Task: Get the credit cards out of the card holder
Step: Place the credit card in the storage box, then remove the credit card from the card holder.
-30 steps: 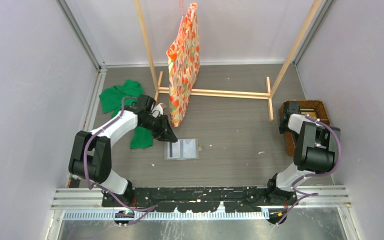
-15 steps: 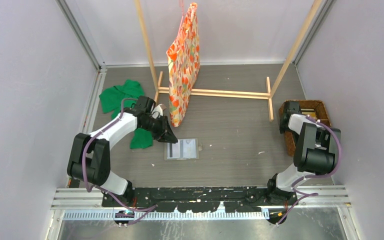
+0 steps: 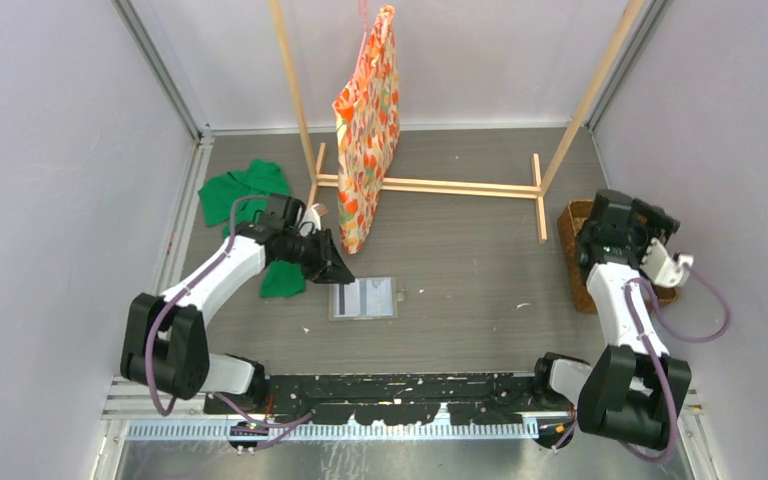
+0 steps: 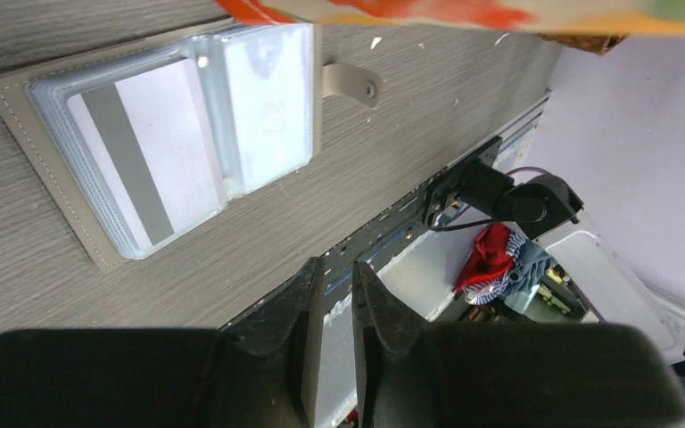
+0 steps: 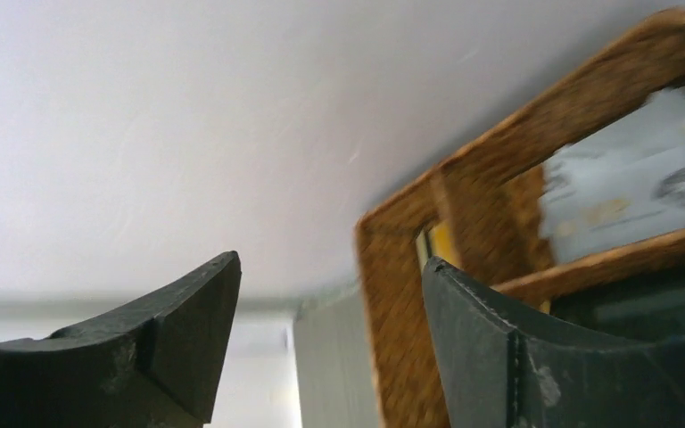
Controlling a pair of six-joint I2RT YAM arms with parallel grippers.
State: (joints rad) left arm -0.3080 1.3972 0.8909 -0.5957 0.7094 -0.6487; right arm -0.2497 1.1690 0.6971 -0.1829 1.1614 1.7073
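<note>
L edge: crumpled green cloth (image 3: 235,195), idle. Next, left gripper (image 3: 338,272) hovers just by the far-L corner of the small flat grey folding card holder (image 3: 363,298); jaws narrow, nothing btwn them (prob. set to pinch a card edge). Holder lies open mid-table, white dark-striped card (image 4: 143,160) in its pocket. R: right gripper (image 5: 330,276) spread wide, empty, over brown wicker basket (image 3: 572,225), likely the drop spot.

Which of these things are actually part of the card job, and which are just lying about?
Part of the job:
- card holder, lying open
- striped card inside it
- basket, probably: something flat and card-like lies in it

Lying about:
- green cloth
- patterned fabric, hanging
- wooden rack
</note>
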